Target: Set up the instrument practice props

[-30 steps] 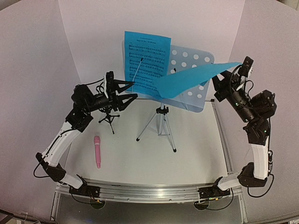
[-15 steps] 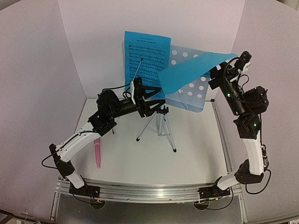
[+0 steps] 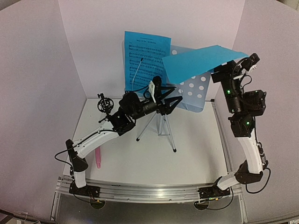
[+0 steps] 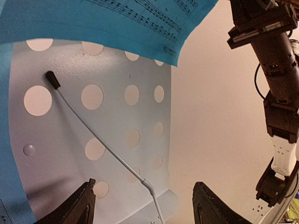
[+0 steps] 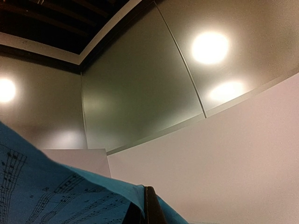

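Note:
The pale-blue perforated music-stand desk [image 3: 197, 91] stands on silver tripod legs [image 3: 161, 127] at mid-table. One blue sheet-music page [image 3: 145, 53] leans on its left half under a thin white wire arm [image 3: 137, 73]. A second page [image 3: 198, 63] hangs nearly flat above the desk's right half, with my right gripper [image 3: 232, 70] shut on its right corner [image 5: 117, 198]. My left gripper [image 3: 176, 94] is open just in front of the desk's lower edge, its fingers [image 4: 79, 205] either side of another wire arm [image 4: 93, 130] and touching nothing. The pink microphone [image 3: 98, 159] lies at the front left, partly behind my left arm. The black tripod mic mount [image 3: 104, 105] stands at the back left.
White walls close in the table at the back and both sides. My left arm [image 3: 100, 136] stretches diagonally across the left half of the table. A metal rail [image 3: 149, 191] runs along the near edge. The right arm [image 4: 280, 93] stands upright beside the desk's right edge.
My left arm has swung right, from beside the mic mount to the front of the stand desk, gripper still open. My right gripper has lifted the held page higher and flatter.

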You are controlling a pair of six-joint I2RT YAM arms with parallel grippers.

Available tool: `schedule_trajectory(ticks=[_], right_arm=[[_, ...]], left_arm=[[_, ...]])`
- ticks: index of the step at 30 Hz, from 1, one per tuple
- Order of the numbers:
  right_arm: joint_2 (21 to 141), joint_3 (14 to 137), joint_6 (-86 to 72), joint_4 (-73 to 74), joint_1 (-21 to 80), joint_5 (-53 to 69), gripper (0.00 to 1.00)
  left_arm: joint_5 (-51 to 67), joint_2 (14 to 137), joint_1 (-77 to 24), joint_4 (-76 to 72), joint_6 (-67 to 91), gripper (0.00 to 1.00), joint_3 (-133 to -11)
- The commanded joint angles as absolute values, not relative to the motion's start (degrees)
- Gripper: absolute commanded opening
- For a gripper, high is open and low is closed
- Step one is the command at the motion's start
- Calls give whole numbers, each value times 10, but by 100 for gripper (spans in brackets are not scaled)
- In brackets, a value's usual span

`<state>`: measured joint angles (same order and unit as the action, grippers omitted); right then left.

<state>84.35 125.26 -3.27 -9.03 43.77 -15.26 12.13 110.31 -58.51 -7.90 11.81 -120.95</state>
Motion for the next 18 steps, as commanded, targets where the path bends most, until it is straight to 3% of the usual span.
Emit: schedule_trajectory(ticks=[1, 12, 18], right_arm=[[841, 1242, -41, -144, 438, -159, 0], [828, 1199, -53, -176, 438, -165, 0], [829, 1194, -52, -177, 438, -167, 0]], left_arm=[[83, 1120, -591, -112, 140, 71, -1257], [75, 1181, -592, -95, 192, 59, -1324], [94, 1189, -597, -105, 197, 36, -1332]])
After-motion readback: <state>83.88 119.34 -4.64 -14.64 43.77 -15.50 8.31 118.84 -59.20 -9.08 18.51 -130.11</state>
